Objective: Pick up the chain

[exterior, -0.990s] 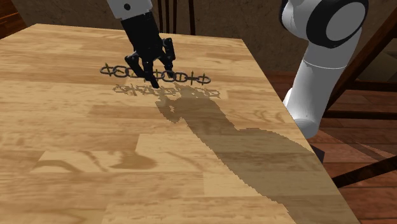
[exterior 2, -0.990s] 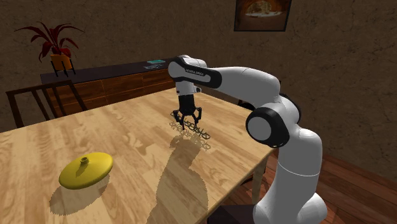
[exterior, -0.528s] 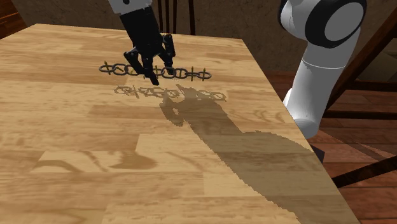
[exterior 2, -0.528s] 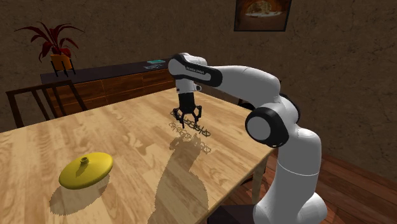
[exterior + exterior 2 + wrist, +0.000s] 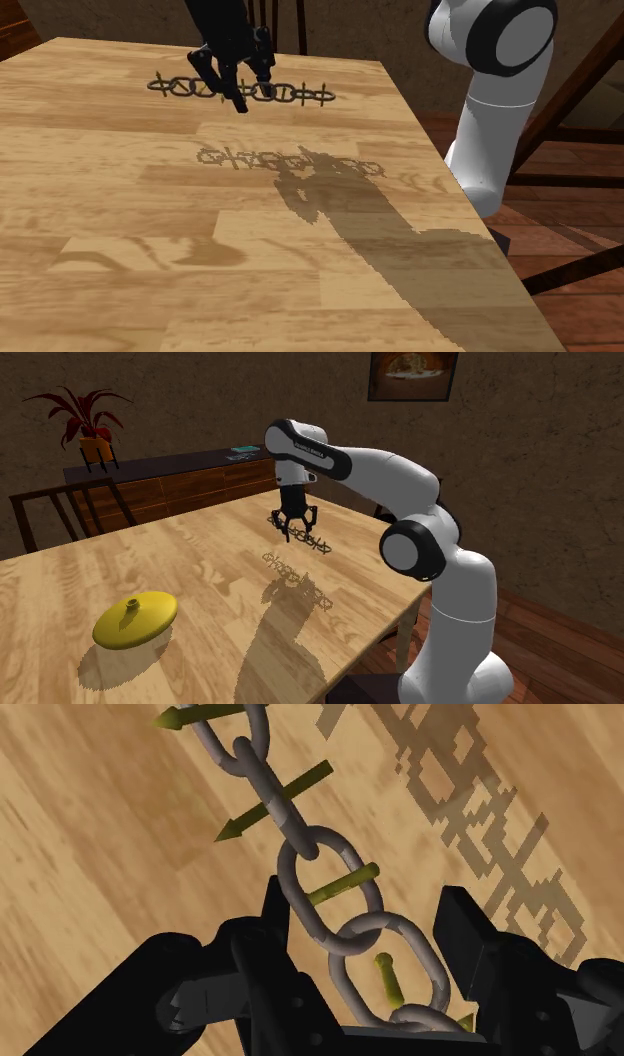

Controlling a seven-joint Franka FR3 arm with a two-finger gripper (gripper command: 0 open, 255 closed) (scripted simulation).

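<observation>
A grey chain (image 5: 300, 95) with olive cross-pins hangs level in the air above the wooden table (image 5: 150, 250), and its shadow (image 5: 290, 160) falls well apart from it on the boards. My black gripper (image 5: 238, 95) is shut on the chain near its middle, pointing down from above. In the second exterior view the gripper (image 5: 297, 532) holds the chain (image 5: 313, 542) over the table's far side. In the wrist view the chain (image 5: 300, 864) runs away from the gripper (image 5: 368, 919), one link clasped between the two fingers (image 5: 270, 919).
A yellow dome-shaped lid (image 5: 135, 620) lies near the table's near-left corner in the second exterior view. A dark chair (image 5: 60, 512) stands at the table's left end. A sideboard (image 5: 180, 477) with a red plant (image 5: 85, 422) lines the wall.
The gripper has risen with the chain in it. The chain left the tabletop, and its shadow has drifted further from it.
</observation>
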